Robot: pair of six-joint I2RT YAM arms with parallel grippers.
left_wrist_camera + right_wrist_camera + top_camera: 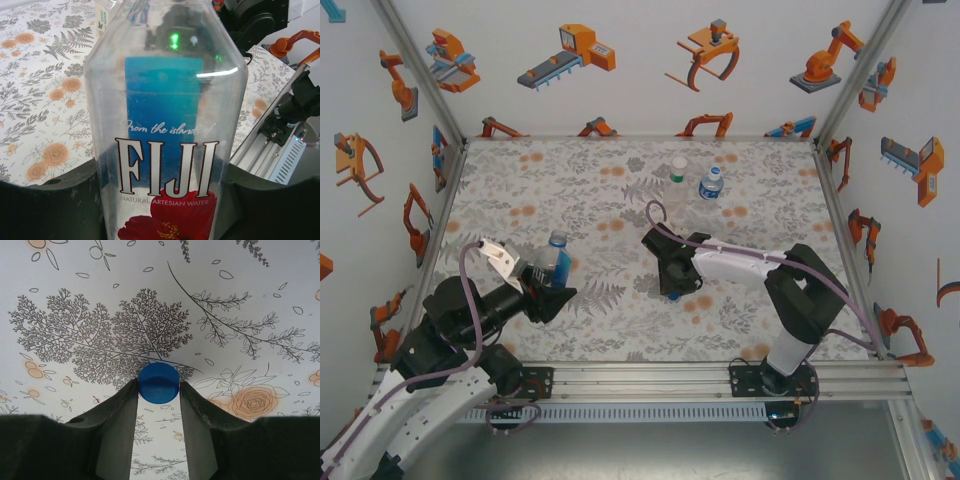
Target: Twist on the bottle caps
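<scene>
My left gripper (546, 287) is shut on the slim blue-label bottle (556, 262), held above the table's near left. In the left wrist view this bottle (165, 150) stands between the two dark fingers (45, 205) of my left gripper (161, 200). My right gripper (672, 283) is low over the middle of the table, part open around the blue cap (674, 295). The right wrist view shows the blue cap (159, 382) between the very tips of my right gripper (159, 386). The green-label bottle (678, 178) and the squat blue-label bottle (711, 186) stand at the back, each with a white cap on top.
The floral tablecloth (620, 330) covers the table. White walls with robot stickers close it in on three sides. An aluminium rail (720, 375) runs along the near edge by the arm bases.
</scene>
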